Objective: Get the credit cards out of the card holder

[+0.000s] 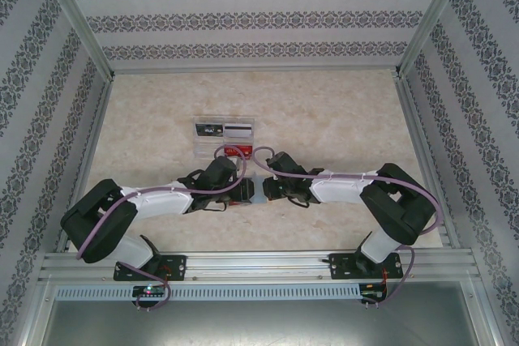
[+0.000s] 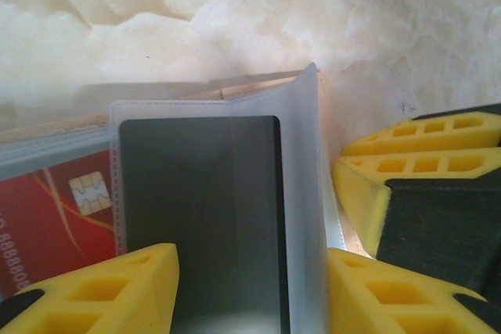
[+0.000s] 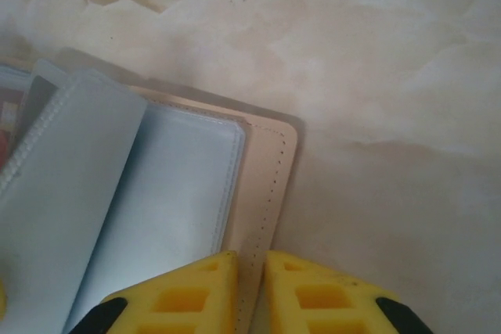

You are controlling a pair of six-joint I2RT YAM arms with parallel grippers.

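The left gripper [image 2: 250,260] stands half-wide astride a clear plastic sleeve [image 2: 301,154] that carries a dark grey credit card [image 2: 200,209]. I cannot tell whether it clamps. A red chip card [image 2: 55,224] lies left of its fingers. The right gripper [image 3: 250,260] is narrow over the stitched edge of the flat tan card holder [image 3: 270,185], though its grip is unclear. If that hold is loose, a pull could drag sleeve and holder together across the marbled table [image 3: 376,76]. The fingers might also catch only plastic.
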